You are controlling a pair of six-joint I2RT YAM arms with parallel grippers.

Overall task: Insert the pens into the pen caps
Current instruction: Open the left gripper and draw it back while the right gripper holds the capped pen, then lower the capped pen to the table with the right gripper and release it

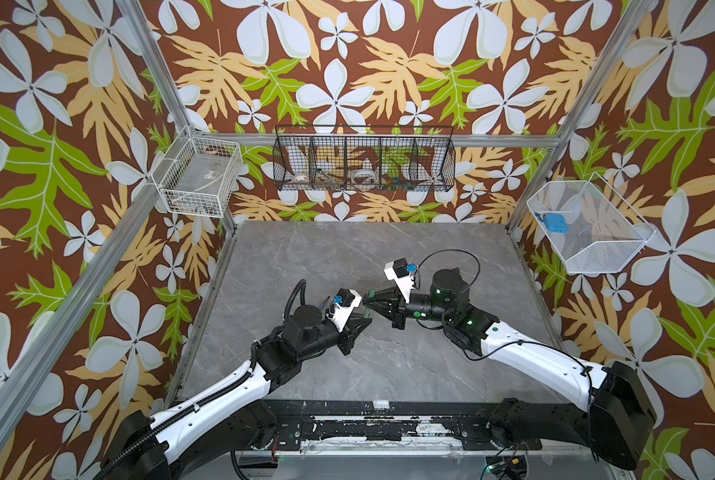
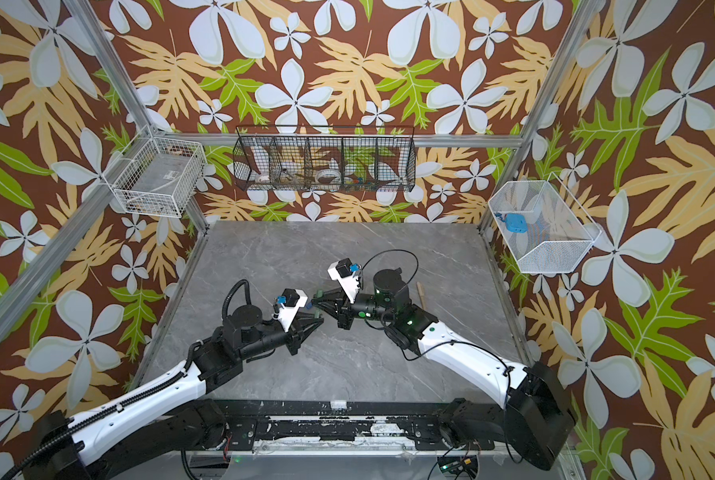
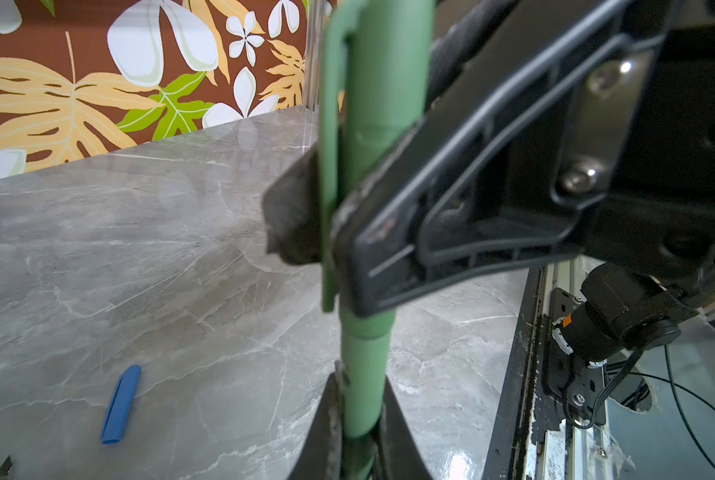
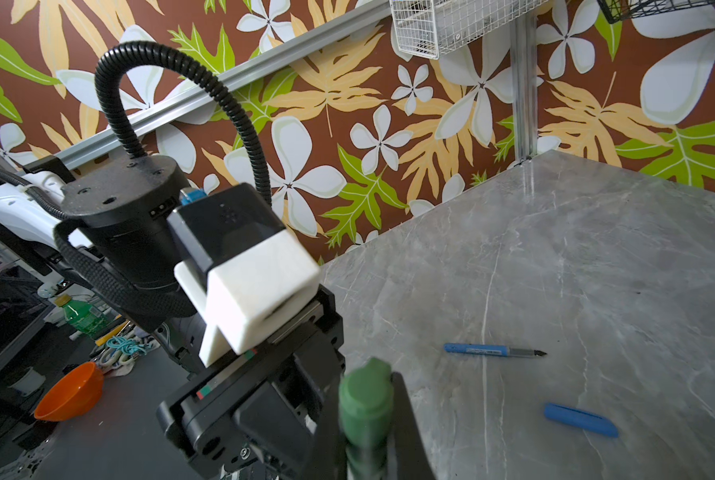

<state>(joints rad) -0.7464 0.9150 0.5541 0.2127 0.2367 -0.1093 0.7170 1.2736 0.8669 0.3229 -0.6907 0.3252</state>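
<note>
While the two arms meet tip to tip above the grey marble-patterned table [image 1: 347, 257], a slim green plastic pen [image 3: 364, 386] hangs in the air between them. Its front end is already inside a stubby green plastic cap with a long clip [image 3: 378, 83]. The left arm's fingers [image 3: 403, 444] are closed tight on the bare barrel of the green pen. The right arm's fingers [image 3: 451, 224] are clamped across the green cap, one on each side of the clip. The cap's rim sits on the barrel just beyond the left arm's fingers, and I cannot tell whether it is pressed fully home. Near the green pen, down on the table, a blue plastic pen with a dark pointed tip [image 4: 495, 351] lies flat and uncapped. A short blue plastic cap [image 4: 580, 419] lies near it. The two are apart from each other and neither touches the green pen. To the right of the green pen in a top view, past the right arm's wrist, what looks like a thin tan pen [image 2: 421, 294] lies on the table, too small to make out further. Beyond the green pen, a long black wire basket [image 1: 364, 160] hangs on the flowered back wall. A white wire basket [image 1: 200, 178] hangs off to its left and a white mesh basket [image 1: 588, 226] off to its right.
</note>
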